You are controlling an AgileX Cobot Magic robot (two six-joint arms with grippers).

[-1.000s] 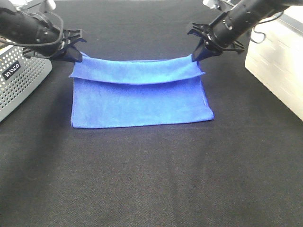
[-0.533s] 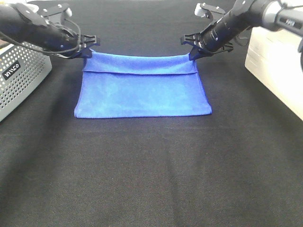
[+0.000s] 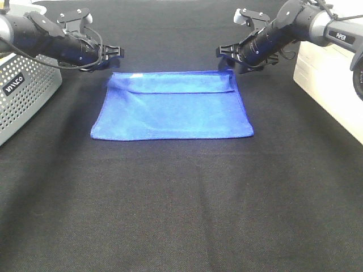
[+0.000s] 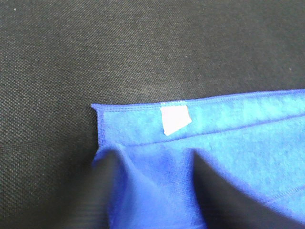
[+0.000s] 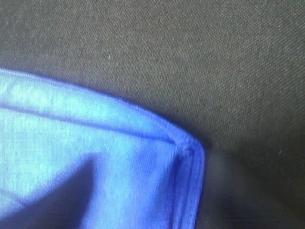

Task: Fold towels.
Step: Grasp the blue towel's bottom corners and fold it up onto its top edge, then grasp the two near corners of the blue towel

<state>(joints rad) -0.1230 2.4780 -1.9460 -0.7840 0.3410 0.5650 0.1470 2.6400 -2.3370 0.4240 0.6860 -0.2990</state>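
Since the previous frame, the far edge of the towel [image 3: 170, 110] has dropped from its raised position. Both grippers have shifted slightly toward the top of the frame and come off the cloth.

The towel is lying flat in the upper centre of the exterior view, on the black table covering [image 3: 181, 215]. It is folded over itself, with a narrow doubled band running along its far edge.

The left gripper [image 3: 113, 55] is hovering at the upper left, just beyond the towel's far left corner. The left wrist view is showing its fingers [image 4: 108, 191] standing apart, with blue cloth lying between them unclamped. A small white tag [image 4: 175, 119] is showing just inside the stitched edge near that corner.

The right gripper [image 3: 227, 55] is hovering at the upper right, just beyond the far right corner. The right wrist view is showing that corner lying flat, with one blurred dark finger [image 5: 233, 191] beside it. The jaws are appearing spread and holding nothing.

A perforated grey basket [image 3: 25, 93] is sitting at the left edge of the frame, well apart from the towel. A white box [image 3: 332, 85] is standing at the right edge.
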